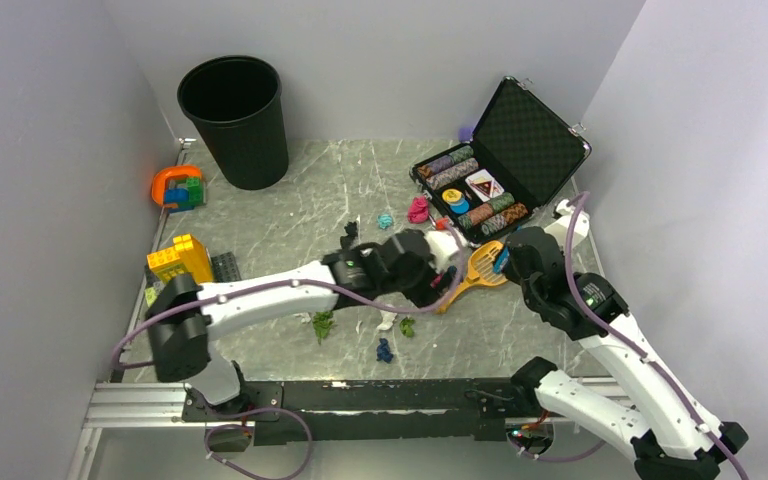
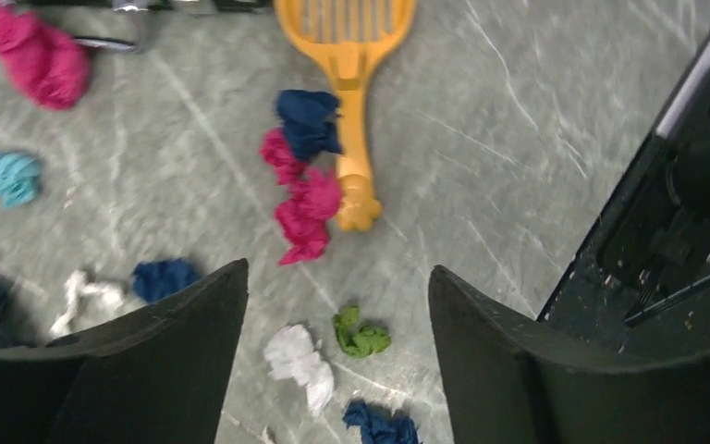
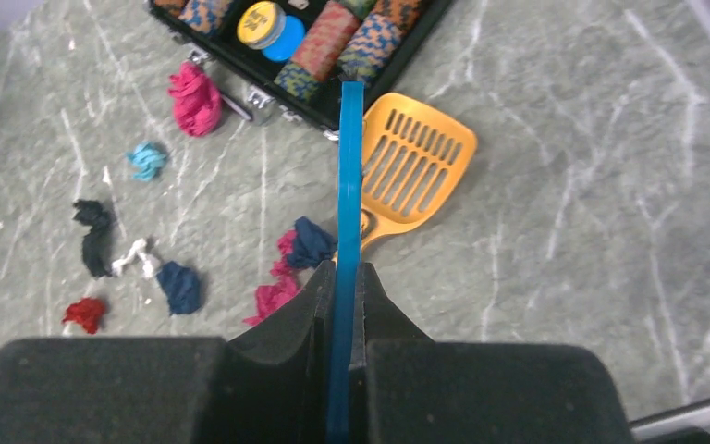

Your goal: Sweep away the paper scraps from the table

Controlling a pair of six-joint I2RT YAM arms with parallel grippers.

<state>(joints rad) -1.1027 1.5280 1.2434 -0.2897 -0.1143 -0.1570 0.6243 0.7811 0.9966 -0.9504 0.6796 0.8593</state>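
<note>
Left claw [image 2: 337, 277] spread and empty above the paper scraps [image 2: 303, 211], which lie scattered on the tabletop [image 3: 564, 185] (pink and dark blue wads touch the handle of the yellow slotted scoop [image 3: 416, 162]; teal, white, green and red ones lie near by). Right claw [image 3: 347, 277] pressed together on a thin blue blade [image 3: 349, 166], seen edge-on, pointing toward the open chip case [image 1: 530, 130].

Bin [image 1: 232, 120] far left on table [image 1: 290, 215]; case [image 1: 530, 135] far right; scoop [image 1: 482, 262] before case; scraps [image 2: 307, 208] beside scoop handle.
</note>
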